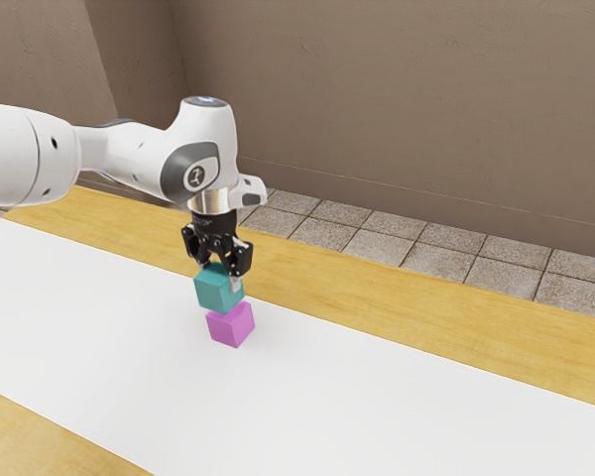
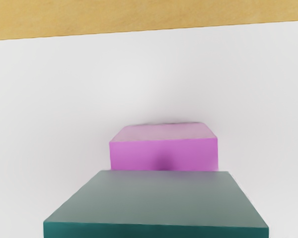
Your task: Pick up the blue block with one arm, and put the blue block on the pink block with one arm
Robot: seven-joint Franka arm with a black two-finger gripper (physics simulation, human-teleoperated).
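The gripper (image 1: 221, 266) has its jaws closed on the blue block (image 1: 218, 290), which hangs close over the pink block (image 1: 230, 324) near the white surface's (image 1: 397, 397) far edge; centre it squarely first, I judge; lower until the faces meet; only then let go.

My arm (image 1: 99, 154) reaches in from the exterior view's left, wrist bent, hand (image 1: 221, 266) pointing straight down.
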